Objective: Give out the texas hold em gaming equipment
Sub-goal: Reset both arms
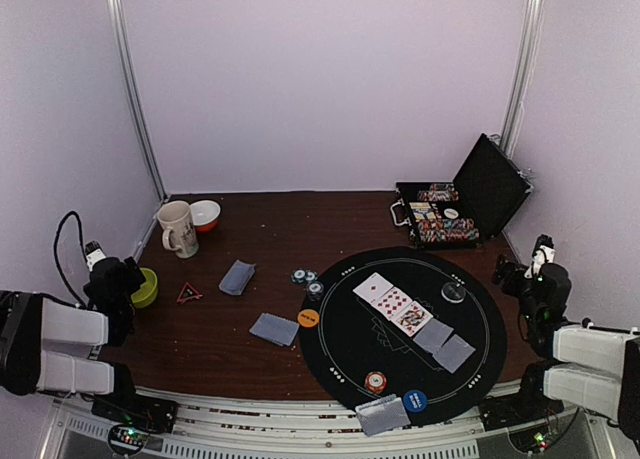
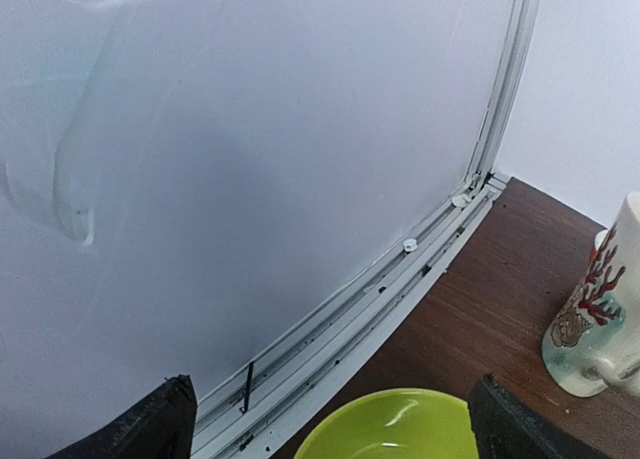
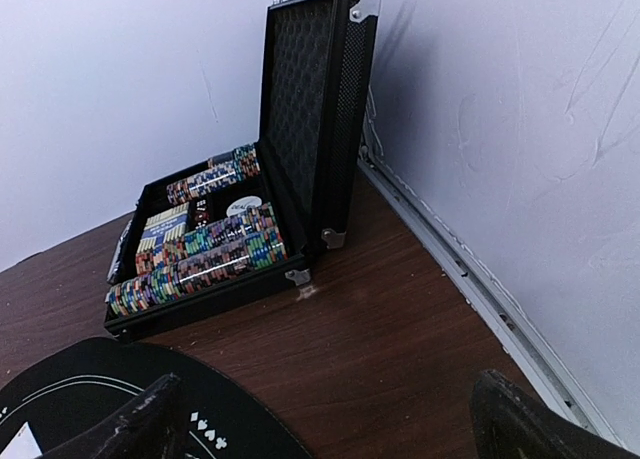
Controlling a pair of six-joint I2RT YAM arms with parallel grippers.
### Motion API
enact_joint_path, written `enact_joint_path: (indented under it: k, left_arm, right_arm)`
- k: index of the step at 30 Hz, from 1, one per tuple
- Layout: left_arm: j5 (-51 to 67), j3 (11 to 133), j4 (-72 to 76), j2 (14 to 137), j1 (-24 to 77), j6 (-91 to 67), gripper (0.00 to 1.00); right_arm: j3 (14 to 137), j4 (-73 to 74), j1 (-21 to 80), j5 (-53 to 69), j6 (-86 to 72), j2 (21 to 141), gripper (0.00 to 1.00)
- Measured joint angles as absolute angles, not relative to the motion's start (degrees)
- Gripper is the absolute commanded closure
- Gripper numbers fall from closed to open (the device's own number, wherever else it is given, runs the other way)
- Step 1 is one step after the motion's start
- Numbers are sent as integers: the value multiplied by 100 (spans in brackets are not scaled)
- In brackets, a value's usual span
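Observation:
Three face-up cards (image 1: pixel 392 302) lie in a row on the round black mat (image 1: pixel 470 374). Two grey-blue face-down cards (image 1: pixel 445 344) lie beside them, with more at the mat's near edge (image 1: pixel 383 415) and on the wood (image 1: pixel 274 328), (image 1: pixel 237 276). An orange disc (image 1: pixel 309 317), a blue disc (image 1: pixel 416 400) and a dark disc (image 1: pixel 454 291) sit at the mat's rim. Striped chips lie at the mat's near side (image 1: pixel 375 382) and off its far left (image 1: pixel 305 276). My left gripper (image 1: pixel 125 274) (image 2: pixel 335 424) is open and empty over a green bowl. My right gripper (image 1: pixel 515 271) (image 3: pixel 330 419) is open and empty.
An open black case (image 1: pixel 445 214) (image 3: pixel 300 129) holding rows of chips stands at the back right. A cream mug (image 1: pixel 178 228) (image 2: pixel 600 309), an orange bowl (image 1: pixel 205 214), a green bowl (image 1: pixel 146 287) (image 2: pixel 400 424) and a small red triangle (image 1: pixel 189 294) are at the left. Walls enclose the table.

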State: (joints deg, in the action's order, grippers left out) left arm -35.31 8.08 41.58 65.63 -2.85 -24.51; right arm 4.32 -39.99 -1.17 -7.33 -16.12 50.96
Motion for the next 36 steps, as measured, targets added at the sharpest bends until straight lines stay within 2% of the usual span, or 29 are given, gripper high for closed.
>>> enact_joint_path:
  k: [7,11,18,22,24,36]
  left_arm:
    - [-3778,591,6237,7793,93,-2025,2]
    - [-3645,572,6726,7940,141,-1697,2]
    - [-3068,819,7148,8270,390,-947,2]
    - [-2919,1142,7148,8466,541,-648,2]
    - [-2853,1177,7179,8466,565,-556,2]
    - [-2565,642,8508,9124,998,233,2]
  right_arm:
    - [71,-6038,-117,-703,-1385,6394,0]
    - [209,-6904,-126,-451,-1313,7297,0]
    - [725,-7389,-132,104,-963,7797,0]
    - [735,-8103,-134,268,-862,8667,0]
    - [779,-8066,-137,351,-808,8965,0]
    - [1135,-7900,-110,414,-613,8962,0]
